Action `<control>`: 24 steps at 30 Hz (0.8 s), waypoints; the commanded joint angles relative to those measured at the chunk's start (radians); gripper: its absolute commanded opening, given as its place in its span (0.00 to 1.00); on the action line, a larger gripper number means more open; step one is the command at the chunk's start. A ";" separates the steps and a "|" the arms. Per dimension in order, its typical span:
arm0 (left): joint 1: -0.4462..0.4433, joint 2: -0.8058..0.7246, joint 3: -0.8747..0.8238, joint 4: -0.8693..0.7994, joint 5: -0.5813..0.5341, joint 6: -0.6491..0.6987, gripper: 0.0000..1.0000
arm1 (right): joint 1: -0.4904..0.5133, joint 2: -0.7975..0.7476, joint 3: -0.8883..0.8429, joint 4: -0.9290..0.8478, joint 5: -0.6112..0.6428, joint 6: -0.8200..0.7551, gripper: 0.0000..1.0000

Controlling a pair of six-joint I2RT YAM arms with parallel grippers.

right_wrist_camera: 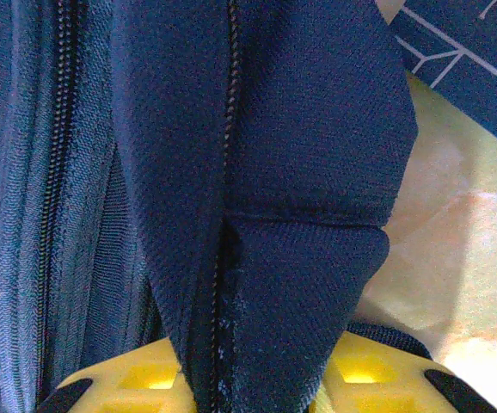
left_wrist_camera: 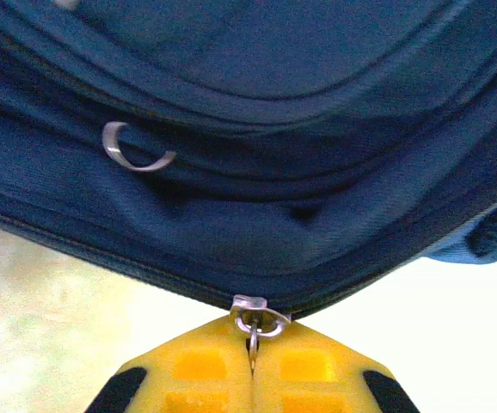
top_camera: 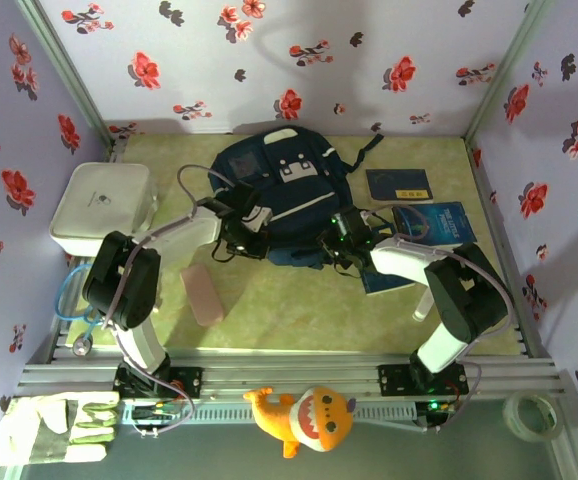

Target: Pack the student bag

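Top external view gives you the clearest measure of progress: the student bag (top_camera: 277, 195) lies flat at the middle back of the table (top_camera: 299, 320), front patch up, and no open mouth shows on it anywhere. Nothing looks packed yet. A dark blue book (top_camera: 399, 184) and a lighter blue book (top_camera: 437, 222) lie just right of the bag, and a pink case (top_camera: 202, 294) sits on the near left, well apart from it. A white box (top_camera: 101, 205) stands at the far left.

Your left gripper (top_camera: 241, 238) is at the bag's near-left edge. On the left wrist view its yellow fingers (left_wrist_camera: 201, 366) are pressed together on the metal zipper pull (left_wrist_camera: 253, 317), with the slider right at their tips. Your right gripper (top_camera: 337, 245) is at the bag's near-right edge. On the right wrist view a fold of navy fabric (right_wrist_camera: 266, 258) with a zip line runs down between its narrowed jaws, so it looks pinched.

You appear to be at the opening step, with one side anchored and the other on the zip. The unzipping, the loading of every loose item and the closing are all left.
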 commanded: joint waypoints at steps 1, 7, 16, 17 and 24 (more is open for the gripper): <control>0.054 -0.021 0.010 -0.093 -0.115 0.078 0.00 | -0.036 -0.005 -0.014 -0.022 0.117 -0.037 0.29; 0.111 0.025 0.051 -0.061 -0.208 0.152 0.00 | -0.036 -0.025 -0.021 -0.029 0.115 -0.055 0.29; 0.183 0.081 0.094 0.066 -0.316 0.328 0.00 | -0.036 -0.055 -0.022 -0.044 0.103 -0.090 0.29; 0.187 0.095 0.106 0.068 -0.340 0.337 0.00 | -0.036 -0.057 -0.022 -0.046 0.103 -0.093 0.28; 0.213 0.188 0.189 0.068 -0.413 0.378 0.00 | -0.036 -0.072 -0.016 -0.048 0.088 -0.120 0.29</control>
